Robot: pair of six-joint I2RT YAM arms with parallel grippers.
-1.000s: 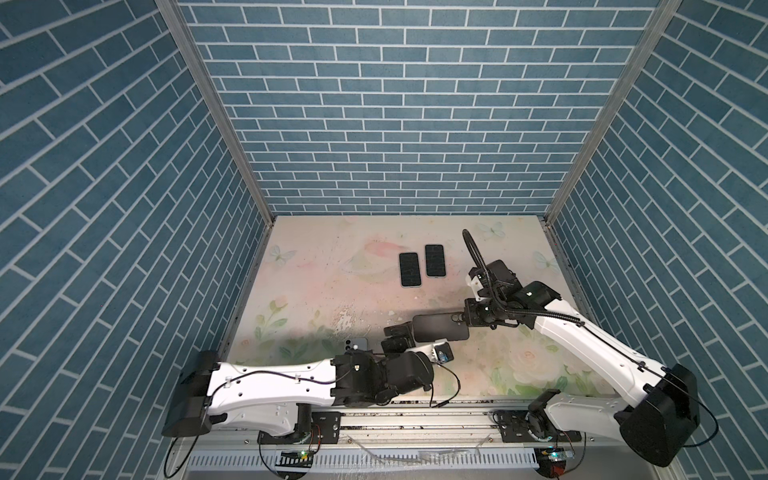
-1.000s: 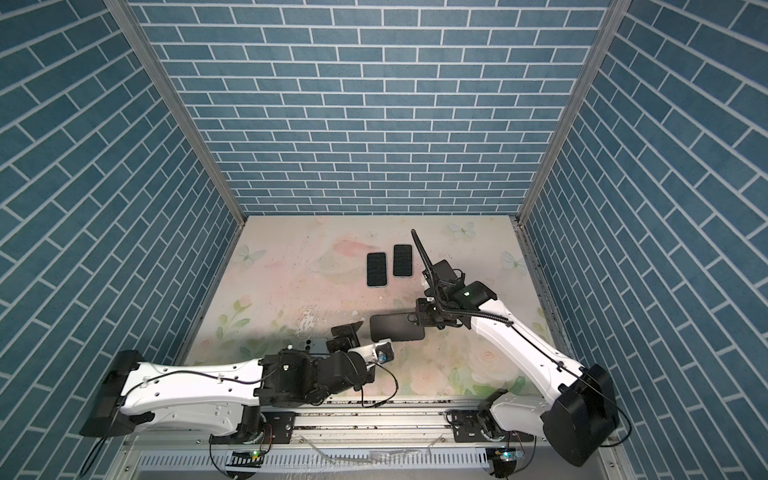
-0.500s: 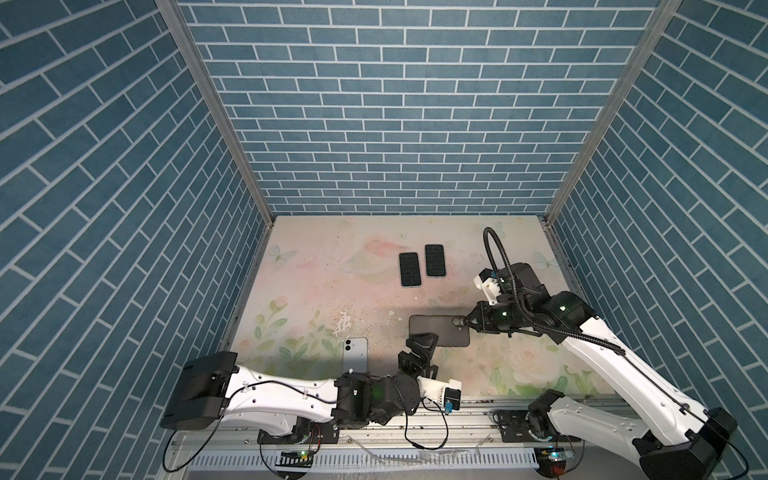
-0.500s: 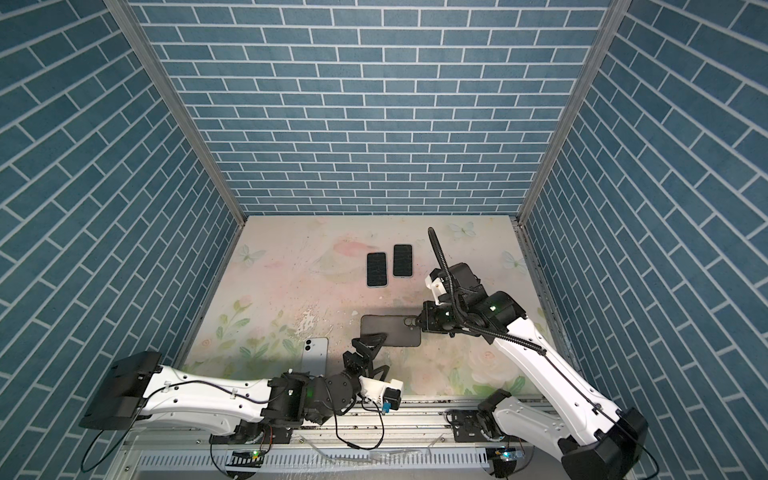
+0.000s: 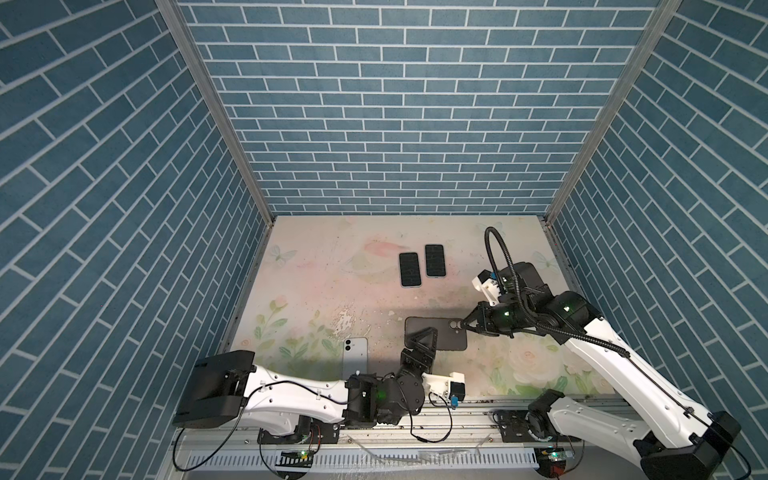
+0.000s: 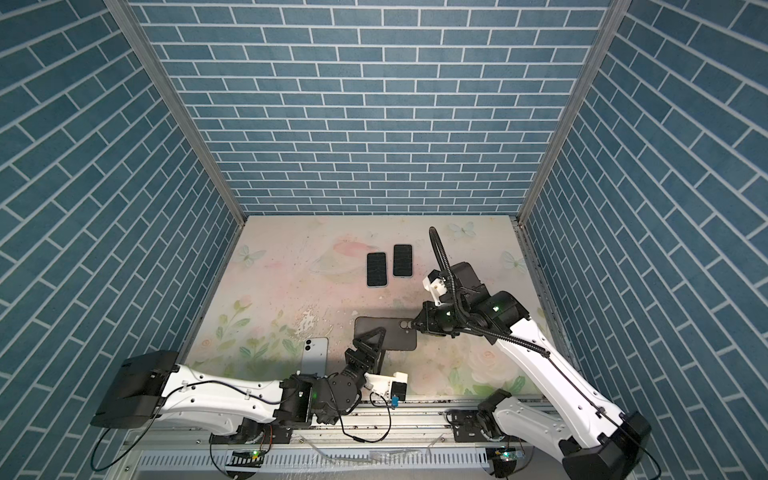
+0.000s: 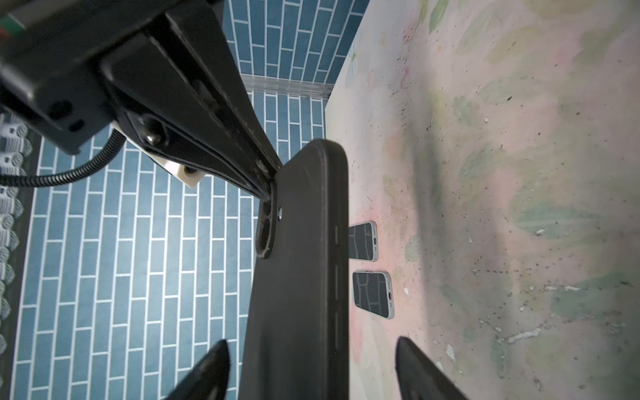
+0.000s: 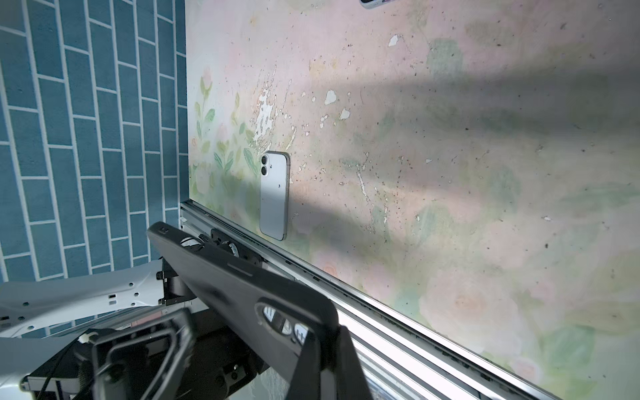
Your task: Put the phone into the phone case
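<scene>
Regrasping the black phone case (image 5: 440, 338) above the counter (image 5: 316, 291).
Right tool (image 5: 465, 325) pinches its camera end; left tool (image 7: 311, 341), spread, apparently straddles it, so close squarely. White phone (image 5: 355, 353) lies near the front edge.

Black phone case (image 5: 451, 337) held aloft; white phone (image 5: 355, 354) lies face-down.

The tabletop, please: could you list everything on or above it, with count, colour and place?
Matte black phone case: one, black, held above the front centre of the floral table.
Slim white phone: one, white, lying back up near the front edge, left of centre.
Dark-screened phones with pale rims: two, black, side by side toward the back.
Right gripper: one, black, shut on the case's camera end.
Left gripper: one, black, open astride the case's other end.
</scene>
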